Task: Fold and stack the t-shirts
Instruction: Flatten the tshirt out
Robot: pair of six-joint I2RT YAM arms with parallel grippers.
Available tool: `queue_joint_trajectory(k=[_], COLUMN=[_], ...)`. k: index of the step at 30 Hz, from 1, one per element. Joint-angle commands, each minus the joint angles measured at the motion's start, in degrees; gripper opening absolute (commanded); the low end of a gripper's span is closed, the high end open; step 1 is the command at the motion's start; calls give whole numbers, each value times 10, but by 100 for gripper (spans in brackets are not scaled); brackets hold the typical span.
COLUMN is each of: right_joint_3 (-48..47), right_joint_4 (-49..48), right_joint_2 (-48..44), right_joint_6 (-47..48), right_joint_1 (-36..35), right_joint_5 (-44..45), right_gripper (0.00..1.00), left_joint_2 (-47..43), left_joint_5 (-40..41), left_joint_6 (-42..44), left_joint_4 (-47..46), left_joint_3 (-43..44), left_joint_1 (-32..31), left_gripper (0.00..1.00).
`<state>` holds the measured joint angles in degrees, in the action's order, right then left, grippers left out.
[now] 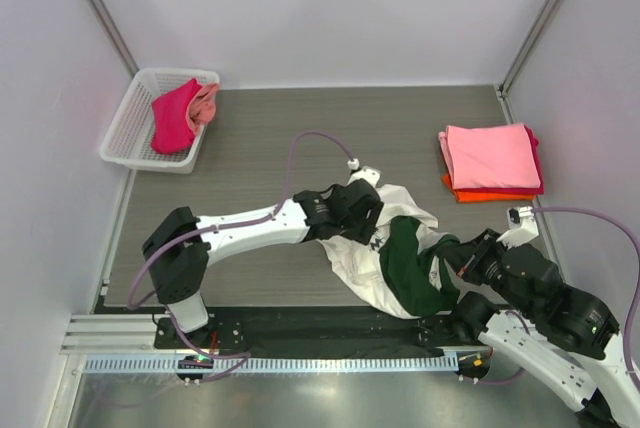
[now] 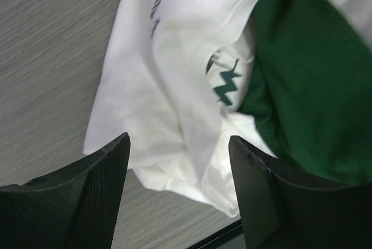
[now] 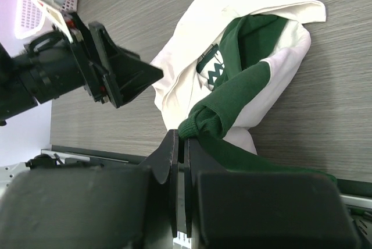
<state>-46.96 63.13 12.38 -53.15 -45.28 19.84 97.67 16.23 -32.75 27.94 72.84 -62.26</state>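
Note:
A crumpled cream t-shirt (image 1: 352, 254) with dark green sleeves (image 1: 405, 266) lies near the table's front edge. My left gripper (image 1: 365, 211) hovers over its left part. In the left wrist view this gripper (image 2: 179, 142) is open, its fingers (image 2: 99, 191) straddling the shirt's cream hem (image 2: 174, 167) without pinching it. My right gripper (image 3: 185, 139) is shut on the cuff of a green sleeve (image 3: 232, 98) at the shirt's right side, also seen from above (image 1: 447, 251). A folded stack (image 1: 492, 156), pink on top with red and orange below, lies at the back right.
A white mesh basket (image 1: 128, 128) stands at the back left with a magenta tee (image 1: 175, 116) and a pink one (image 1: 205, 103) in it. The black front rail (image 1: 300, 326) runs just below the cream shirt. Walls close in on both sides.

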Motion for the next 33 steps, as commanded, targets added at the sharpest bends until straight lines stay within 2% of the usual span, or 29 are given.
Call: queue_joint_trajectory(k=[1,7,9,10,11,13,15,17,20,21,23,27,31,33], right_joint_3=[-6,4,7,12,14,27,48,51,35,34,22,-22,-35,-25], right_joint_4=[-13,-15,-17,-19,-20,-24,-55,-79,-122,-138,-167,-173,-173,-178], right_joint_2=[3,5,6,7,8,13,32,63,114,140,169,230,225,231], right_joint_6=[-7,-12,-13,-15,-17,-19,-13,-13,-5,2,4,9,-1,2], right_joint_1=[-1,-2,-2,-1,-1,-2,-2,0,-2,0,0,1,4,5], right_joint_5=[11,20,21,25,28,35,39,38,71,75,91,161,219,215], right_gripper=[1,1,1,1,1,1,1,1,1,1,1,1,1,1], left_joint_2=[55,121,145,151,154,139,88,50,-31,-72,-119,-226,-309,-344], left_joint_5=[-8,-81,-80,-55,-26,19,-4,-50,-78,-86,-92,-92,-130,-139], left_joint_6=[23,43,45,39,29,-2,-6,-13,-41,-48,-64,-95,-101,-96], left_joint_4=[3,9,25,37,65,82,75,70,98,99,102,117,106,109], left_joint_3=[63,106,122,140,150,157,145,136,132,125,107,18,-84,-118], left_joint_1=[-5,-5,-5,-3,-2,13,37,85,171,219,266,405,498,534], left_gripper=[70,58,41,30,0,0,0,0,0,0,0,0,0,0])
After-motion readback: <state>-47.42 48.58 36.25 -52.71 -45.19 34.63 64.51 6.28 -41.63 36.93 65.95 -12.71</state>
